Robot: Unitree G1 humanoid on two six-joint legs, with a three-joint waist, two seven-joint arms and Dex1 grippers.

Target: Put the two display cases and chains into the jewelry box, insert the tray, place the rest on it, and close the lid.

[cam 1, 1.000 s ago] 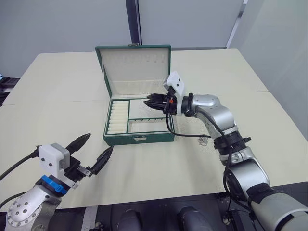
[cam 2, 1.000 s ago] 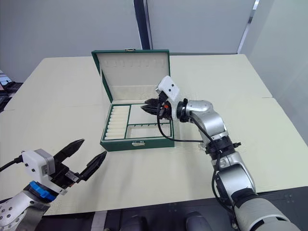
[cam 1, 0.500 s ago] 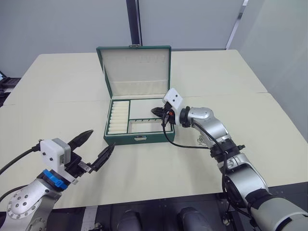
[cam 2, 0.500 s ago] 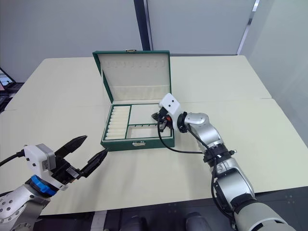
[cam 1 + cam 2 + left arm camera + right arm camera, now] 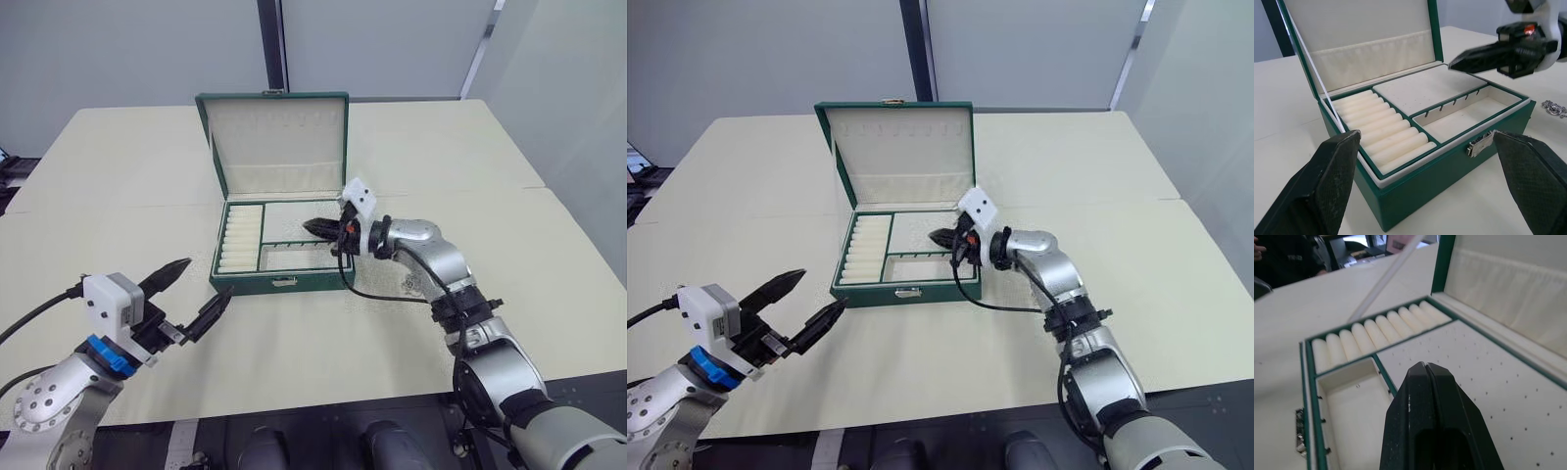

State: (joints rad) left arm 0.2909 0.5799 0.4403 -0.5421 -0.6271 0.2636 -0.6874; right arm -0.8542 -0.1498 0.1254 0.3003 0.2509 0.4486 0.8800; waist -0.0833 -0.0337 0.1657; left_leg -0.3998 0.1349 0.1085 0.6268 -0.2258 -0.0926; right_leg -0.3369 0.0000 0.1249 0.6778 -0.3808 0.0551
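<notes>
The dark green jewelry box point(image 5: 284, 284) stands mid-table with its lid point(image 5: 279, 137) upright. The cream-lined tray point(image 5: 1420, 90) sits inside, ring rolls point(image 5: 1376, 132) on its left. My right gripper point(image 5: 312, 227) is shut with nothing visible between its fingers, hovering just above the tray's dotted panel point(image 5: 1488, 382). My left gripper point(image 5: 206, 279) is open near the table's front left, pointing at the box front and its clasp point(image 5: 1479, 144). One silvery chain point(image 5: 1555, 107) lies on the table right of the box, under my right forearm. The two display cases are out of view.
The cream table point(image 5: 294, 352) stretches wide around the box, its front edge close to my left arm. A person in dark clothing point(image 5: 1283, 259) is beyond the table's left side.
My right gripper has come down and drawn slightly back over the tray's right half, its wrist turning, fingers now shut. The left gripper stayed open and barely shifted.
</notes>
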